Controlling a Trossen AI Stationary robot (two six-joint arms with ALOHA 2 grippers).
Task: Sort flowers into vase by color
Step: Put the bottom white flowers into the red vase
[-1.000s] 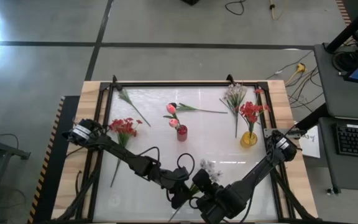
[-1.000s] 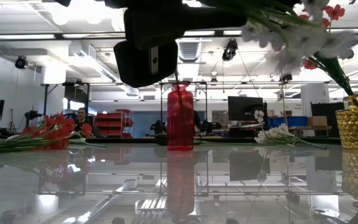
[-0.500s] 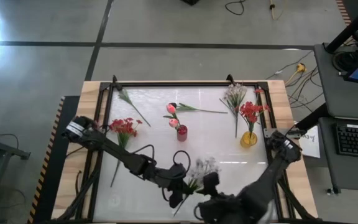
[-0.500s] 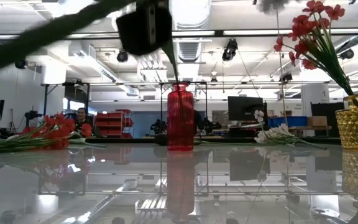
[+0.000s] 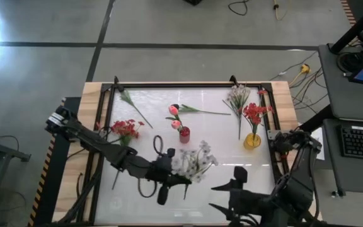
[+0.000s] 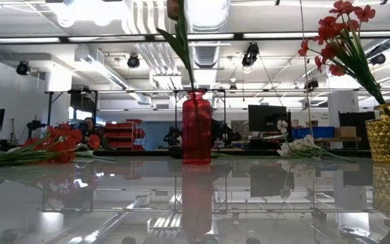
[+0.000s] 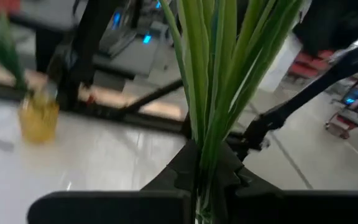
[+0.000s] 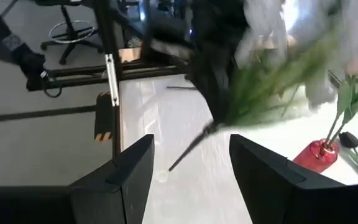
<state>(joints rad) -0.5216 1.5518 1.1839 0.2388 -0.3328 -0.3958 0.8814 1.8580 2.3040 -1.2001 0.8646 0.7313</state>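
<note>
High view: a white spray (image 5: 193, 162) is gripped by its green stems in the closed left pincer (image 5: 166, 178) near the worktop's (image 5: 244, 157) front. The right pincer (image 5: 227, 194) is spread wide, empty. Red blooms (image 5: 254, 113) are in the yellow vase (image 5: 252, 140); others are left lying.

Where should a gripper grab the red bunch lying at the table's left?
Probably the bare green stem below the blooms of the red bunch, coming straight down: it lies flat and thin. The left gripper holds the white spray.

white spray (image 8: 284, 59) blurred – blossoms cut off in left wrist view
</note>
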